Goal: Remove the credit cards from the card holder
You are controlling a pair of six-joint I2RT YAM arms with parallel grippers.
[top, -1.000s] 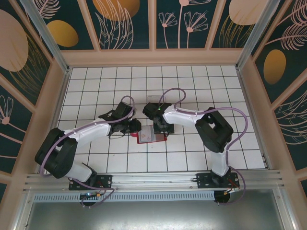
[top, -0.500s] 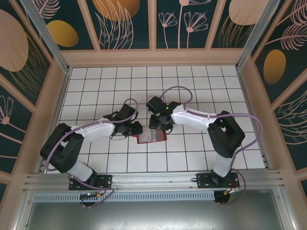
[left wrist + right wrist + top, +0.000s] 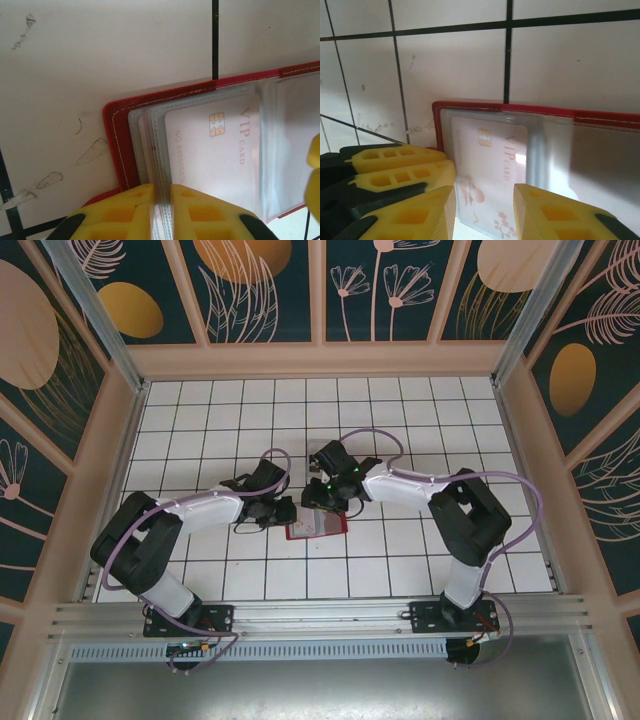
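left jaws moved rightward, now pinching 1 card holder (image 3: 316,526) | right jaws narrowed, part-open, empty | 1 credit card (image 3: 215,155) seen

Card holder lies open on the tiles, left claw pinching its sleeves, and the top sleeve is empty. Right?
No. The card holder lies open with the left claw pinching its sleeves, but the top sleeve is not empty: the left wrist view shows a pale VIP card with a chip inside it.
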